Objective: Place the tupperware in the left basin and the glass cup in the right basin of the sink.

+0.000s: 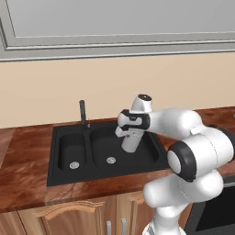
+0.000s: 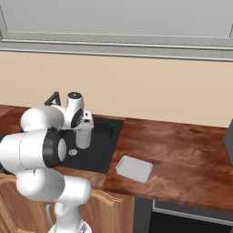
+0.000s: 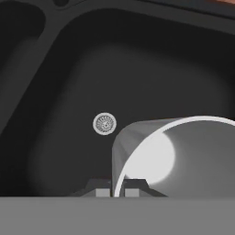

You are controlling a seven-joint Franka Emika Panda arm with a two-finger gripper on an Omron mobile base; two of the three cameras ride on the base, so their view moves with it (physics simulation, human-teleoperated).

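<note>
The sink [image 1: 59, 172] sits centre-left in the left base view, both basins visible. The right base view adds the tupperware [image 2: 134, 168] on the counter [image 2: 182, 154], lower centre. The arm reaches forward, gripper [image 3: 117, 190] clamped on the cup [image 1: 131, 140] over the right basin [image 1: 147, 158].

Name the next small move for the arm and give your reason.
Probably lower the glass cup a little further, then open the jaws. The gripper is shut on its rim, holding it tilted above the right basin, beside the drain, not yet resting on the floor.
</note>
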